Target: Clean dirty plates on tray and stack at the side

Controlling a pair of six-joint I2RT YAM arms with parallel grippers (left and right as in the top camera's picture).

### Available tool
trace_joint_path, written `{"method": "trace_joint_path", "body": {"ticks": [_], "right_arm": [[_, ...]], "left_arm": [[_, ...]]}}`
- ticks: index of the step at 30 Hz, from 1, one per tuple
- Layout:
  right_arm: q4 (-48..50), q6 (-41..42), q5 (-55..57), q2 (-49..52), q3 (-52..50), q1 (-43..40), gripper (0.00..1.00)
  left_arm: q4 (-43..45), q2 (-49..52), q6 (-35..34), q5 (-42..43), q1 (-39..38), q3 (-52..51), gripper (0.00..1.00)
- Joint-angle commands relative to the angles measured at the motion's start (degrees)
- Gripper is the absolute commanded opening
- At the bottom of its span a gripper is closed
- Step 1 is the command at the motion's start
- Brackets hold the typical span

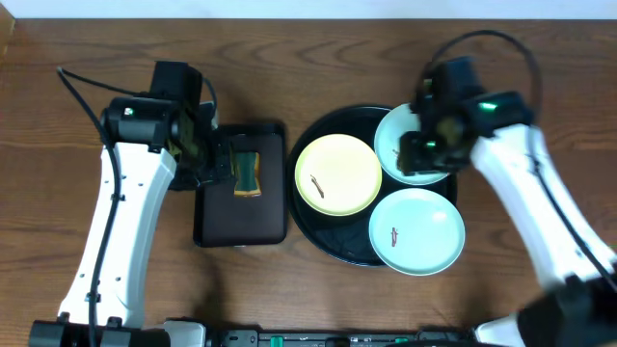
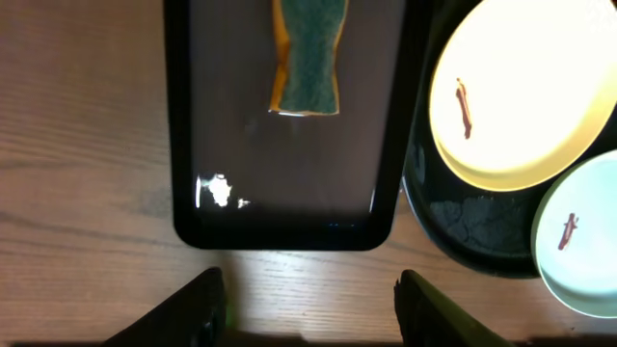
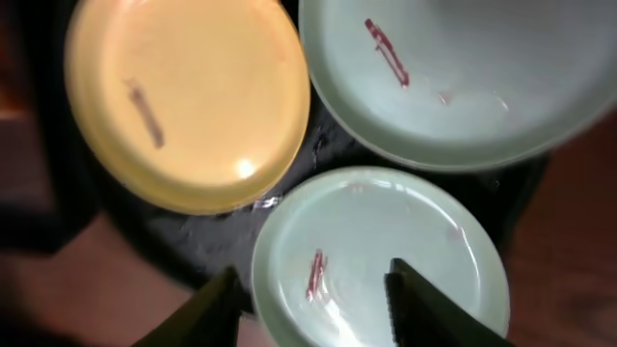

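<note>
Overhead: yellow plate [image 1: 337, 173] and two mint plates [image 1: 416, 231] round, flat, face-up on glossy black tray [image 1: 333, 241] | left gripper [image 2: 313, 313] jaws apart, empty | right gripper [image 3: 313, 308] likewise

Plates: 3 total, i.e. 1 yellow plate [image 1: 337, 173] and 2 mint-white, far mint plate [image 1: 388, 137] and near mint plate [image 1: 416, 231]. Brown smears [image 1: 316, 187]: 3, one per plate. Trays: 2, i.e. 1 round black tray [image 1: 352, 234] and 1 rectangular black tray [image 1: 241, 217], plus 1 sponge [image 1: 248, 173], 1 wooden counter [image 1: 308, 39], and 2 pincers: left pincer [image 2: 308, 299], right pincer [image 3: 308, 299].
</note>
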Motion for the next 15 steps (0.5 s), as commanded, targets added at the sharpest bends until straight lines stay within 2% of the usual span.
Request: {"method": "trace_joint_path", "body": {"ticks": [1,2,8,15], "right_arm": [[2.7,3.2,5.8,6.1,-0.7,3.0,0.31],[3.8,3.2,5.9,8.0,-0.7,3.6,0.25],[11.2,3.2,6.3,17.4,-0.7,5.9,0.26],[13.8,3.2,6.2,22.0,-0.7,5.9,0.25]], "left_arm": [[0.2,0.0,0.3,-0.9,-0.6,-0.4,0.57],[0.1,0.0,0.3,-0.9,-0.6,-0.5,0.58],[-0.1,0.0,0.3,-0.9,-0.6,-0.5,0.59],[-0.1,0.0,0.3,-0.9,-0.5,-0.5,0.58]]}}
